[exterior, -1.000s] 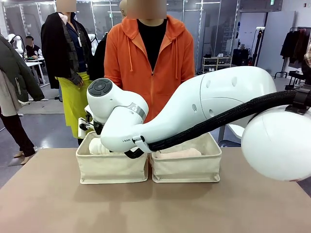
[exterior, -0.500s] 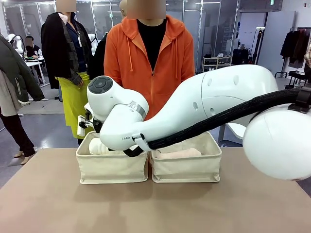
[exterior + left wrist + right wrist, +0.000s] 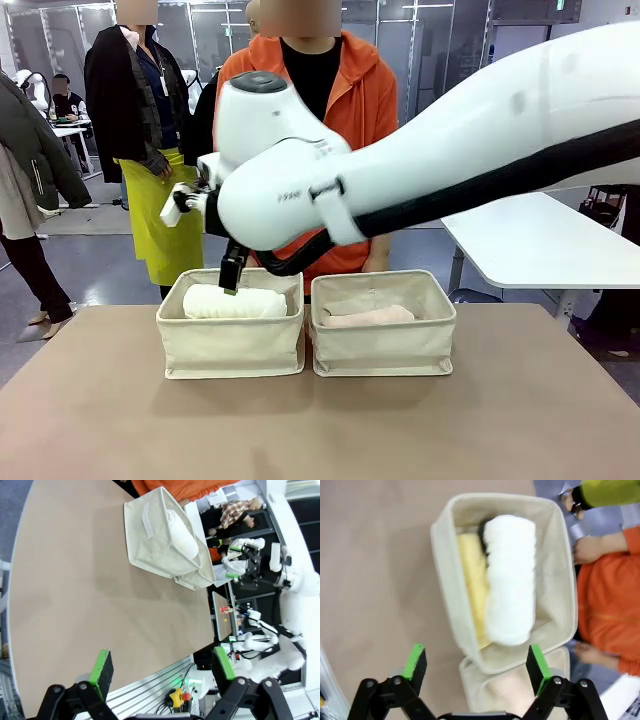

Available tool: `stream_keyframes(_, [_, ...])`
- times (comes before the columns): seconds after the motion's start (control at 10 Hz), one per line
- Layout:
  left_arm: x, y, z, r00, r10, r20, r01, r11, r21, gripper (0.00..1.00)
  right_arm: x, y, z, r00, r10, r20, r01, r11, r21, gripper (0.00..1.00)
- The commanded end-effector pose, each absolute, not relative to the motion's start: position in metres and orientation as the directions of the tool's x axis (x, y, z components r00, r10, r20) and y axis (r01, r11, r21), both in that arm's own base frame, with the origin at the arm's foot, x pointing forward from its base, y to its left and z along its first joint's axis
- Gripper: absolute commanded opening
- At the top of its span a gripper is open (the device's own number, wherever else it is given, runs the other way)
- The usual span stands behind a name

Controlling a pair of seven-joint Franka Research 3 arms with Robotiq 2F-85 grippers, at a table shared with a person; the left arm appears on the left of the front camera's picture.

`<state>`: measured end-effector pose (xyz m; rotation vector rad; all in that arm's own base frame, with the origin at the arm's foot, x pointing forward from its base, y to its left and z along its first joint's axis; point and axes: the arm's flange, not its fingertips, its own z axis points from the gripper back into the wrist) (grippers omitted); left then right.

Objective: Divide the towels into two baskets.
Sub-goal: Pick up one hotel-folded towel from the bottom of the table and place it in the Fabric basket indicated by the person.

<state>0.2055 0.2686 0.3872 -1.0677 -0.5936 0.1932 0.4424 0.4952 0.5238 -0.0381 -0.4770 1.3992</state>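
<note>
Right gripper (image 3: pixel 475 662) hangs spread and empty above the left cream canvas basket (image 3: pixel 442 580), where the white rolled terry towel (image 3: pixel 510 580) lies beside the pale yellow one (image 3: pixel 472 575) (long axes parallel, crossing the finger gap); left gripper (image 3: pixel 162 667), also spread, sits well away.

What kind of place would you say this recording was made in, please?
Probably a robot lab or test hall: other robot arms stand at a neighbouring bench, a white work table sits behind, and glass partitions line the far side, with people standing about.
</note>
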Motion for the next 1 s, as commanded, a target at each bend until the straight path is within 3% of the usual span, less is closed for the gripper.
stream_keyframes(0.0, [0.202, 0.269, 0.389, 0.829, 0.421, 0.368, 0.142, 0.479, -0.866, 1.00, 0.397, 0.422, 0.524, 0.215, 0.892, 0.397, -0.943, 0.296, -0.154, 1.00])
stream_keyframes(0.4, [0.202, 0.269, 0.389, 0.829, 0.421, 0.368, 0.142, 0.479, -0.866, 1.00, 0.371, 0.296, 0.533, 0.521, 0.643, 0.561, -0.847, 0.469, 0.249, 1.00])
stream_keyframes(0.7, [0.202, 0.269, 0.389, 0.829, 0.421, 0.368, 0.142, 0.479, -0.866, 1.00, 0.387, 0.224, 0.538, 0.688, 0.545, 0.479, -0.723, 0.455, 0.520, 1.00])
stream_keyframes(0.9, [0.202, 0.269, 0.389, 0.829, 0.421, 0.368, 0.142, 0.479, -0.866, 1.00, 0.381, 0.168, 0.509, 0.791, 0.434, 0.431, -0.605, 0.454, 0.654, 1.00])
